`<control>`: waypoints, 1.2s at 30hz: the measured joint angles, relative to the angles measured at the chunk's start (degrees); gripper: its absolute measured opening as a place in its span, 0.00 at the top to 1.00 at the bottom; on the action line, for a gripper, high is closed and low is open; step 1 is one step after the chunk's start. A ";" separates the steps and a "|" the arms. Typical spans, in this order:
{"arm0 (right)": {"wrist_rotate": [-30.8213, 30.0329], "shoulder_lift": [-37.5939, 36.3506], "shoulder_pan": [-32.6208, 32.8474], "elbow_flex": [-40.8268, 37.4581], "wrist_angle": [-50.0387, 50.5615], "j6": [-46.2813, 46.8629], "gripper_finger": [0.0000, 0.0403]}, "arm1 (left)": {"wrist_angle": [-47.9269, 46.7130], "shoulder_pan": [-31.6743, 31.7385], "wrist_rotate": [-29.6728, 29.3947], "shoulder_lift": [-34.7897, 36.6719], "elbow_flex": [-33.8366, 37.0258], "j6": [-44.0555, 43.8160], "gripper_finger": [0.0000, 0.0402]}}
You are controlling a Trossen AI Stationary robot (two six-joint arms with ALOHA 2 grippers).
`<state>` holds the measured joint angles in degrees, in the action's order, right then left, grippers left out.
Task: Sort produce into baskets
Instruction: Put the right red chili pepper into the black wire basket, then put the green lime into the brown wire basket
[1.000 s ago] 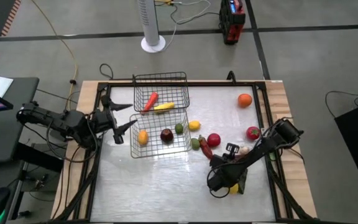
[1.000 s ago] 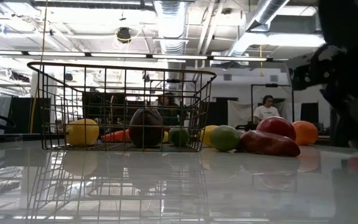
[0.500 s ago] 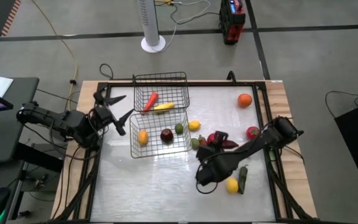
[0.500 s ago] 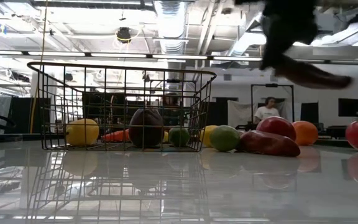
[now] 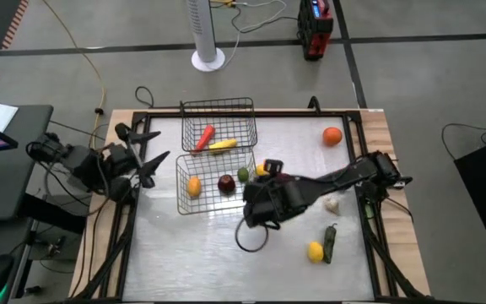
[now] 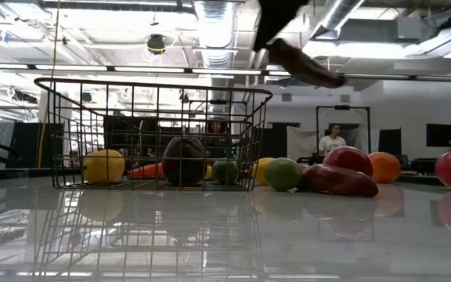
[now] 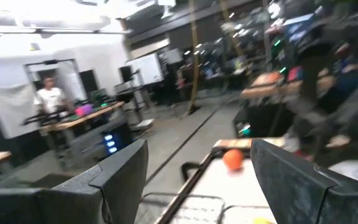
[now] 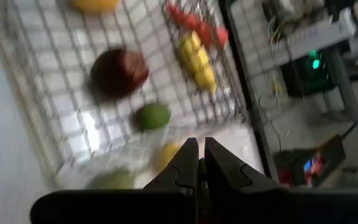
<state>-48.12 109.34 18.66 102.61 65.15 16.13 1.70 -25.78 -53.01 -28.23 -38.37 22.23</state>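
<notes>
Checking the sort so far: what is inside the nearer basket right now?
The nearer basket holds an orange-yellow mango, a dark red apple and a green lime. The right arm overhangs its right edge, so anything beneath it there cannot be seen.

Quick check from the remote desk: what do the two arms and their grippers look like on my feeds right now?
Both arms are dark, nearly black, jointed segments with black cables trailing along them. The left gripper ends in two slim, pointed dark fingers; in its wrist view they show as flat, broad dark-grey plates. The right gripper has two narrow black fingers tapering to tips, on a bulky black wrist block. No markings are legible.
</notes>
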 joint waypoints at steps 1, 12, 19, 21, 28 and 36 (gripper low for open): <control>0.00 0.00 -0.81 0.18 -2.36 -2.99 0.88 | -0.38 -0.30 0.62 0.45 -0.02 -0.32 0.32; 7.29 0.00 -12.90 0.28 -39.93 -38.25 0.88 | -1.20 -0.81 9.25 0.88 -0.02 -2.83 0.32; 17.18 0.85 -22.11 0.28 -45.21 -40.00 0.88 | -4.61 -0.79 7.19 3.59 0.00 -3.00 0.32; 17.61 1.64 -24.23 0.32 -45.73 -38.60 0.87 | -5.75 -0.79 7.20 4.72 0.00 -3.37 0.32; 23.47 1.81 -27.61 0.30 -44.84 -33.09 0.68 | -7.50 -0.79 7.34 7.69 0.00 -4.72 0.32; 19.07 -0.28 -26.16 0.28 -32.66 -26.75 0.39 | -9.11 -0.79 7.62 7.63 0.00 -6.39 0.32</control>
<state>-29.05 109.06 -7.50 102.89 32.49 -10.62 -7.41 -26.57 -45.39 -20.60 -38.37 15.84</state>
